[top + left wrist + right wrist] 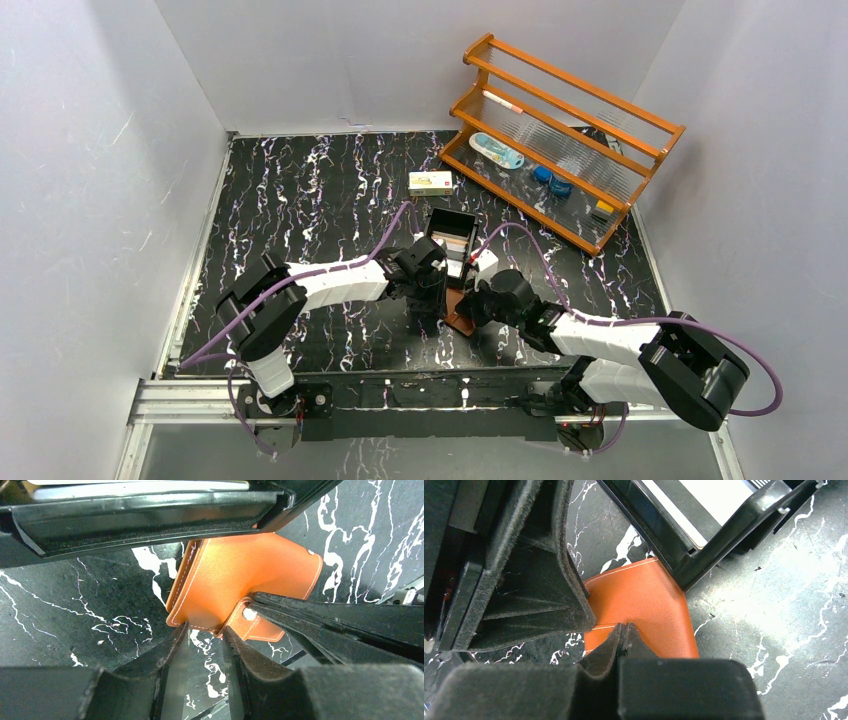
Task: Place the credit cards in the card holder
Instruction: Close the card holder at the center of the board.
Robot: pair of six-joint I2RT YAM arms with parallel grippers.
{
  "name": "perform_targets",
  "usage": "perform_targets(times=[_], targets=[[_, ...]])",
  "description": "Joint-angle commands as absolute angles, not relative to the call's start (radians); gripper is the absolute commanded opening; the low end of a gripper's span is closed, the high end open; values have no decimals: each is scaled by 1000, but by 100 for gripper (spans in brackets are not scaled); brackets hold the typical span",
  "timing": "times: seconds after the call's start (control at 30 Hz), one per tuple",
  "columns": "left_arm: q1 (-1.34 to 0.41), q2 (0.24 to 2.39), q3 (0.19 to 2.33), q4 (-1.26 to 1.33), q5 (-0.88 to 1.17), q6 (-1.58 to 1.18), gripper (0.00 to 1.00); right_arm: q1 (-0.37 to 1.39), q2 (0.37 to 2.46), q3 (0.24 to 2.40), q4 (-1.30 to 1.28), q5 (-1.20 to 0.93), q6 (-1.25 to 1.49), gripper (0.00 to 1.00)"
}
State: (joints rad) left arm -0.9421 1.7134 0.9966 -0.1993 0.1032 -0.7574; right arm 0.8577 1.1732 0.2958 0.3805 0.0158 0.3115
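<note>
The card holder (240, 575) is lying on the worktop (75, 605), and its far edge is disappearing behind the black tray (150, 525). The top view is giving only a small brown patch between the two arms. The left wrist view is showing the left gripper (205, 632) with its jaws a little apart, holding nothing, just beside the holder's near edge. The right gripper (624, 630) is keeping its jaws pressed together at the snap tab (257, 626); I cannot tell whether they are pinching it. The credit cards (724, 495) are lying inside the tray.
</note>
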Motion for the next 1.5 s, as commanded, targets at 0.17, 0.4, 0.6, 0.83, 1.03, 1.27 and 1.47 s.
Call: perform_targets(times=[0.17,0.4,0.6,0.83,1.03,1.27,1.47], targets=[[-947,1684,1066,-209,140,-783,30,854,1172,266,386,8,319,0],[-948,1743,1055,-182,166,-776,25,854,1169,269,380,11,330,0],[-950,1777,1034,-180,168,-774,21,854,1178,273,378,17,373,0],[-968,1807,1069,-290,83,-746,19,852,1175,334,279,25,445,7],[-978,1825,1092,-330,55,-741,19,853,1143,384,228,34,476,14],[-982,1828,1095,-337,46,-745,19,851,1160,410,189,29,501,18],[-983,1830,1098,-342,40,-746,19,851,1188,420,178,7,520,18]])
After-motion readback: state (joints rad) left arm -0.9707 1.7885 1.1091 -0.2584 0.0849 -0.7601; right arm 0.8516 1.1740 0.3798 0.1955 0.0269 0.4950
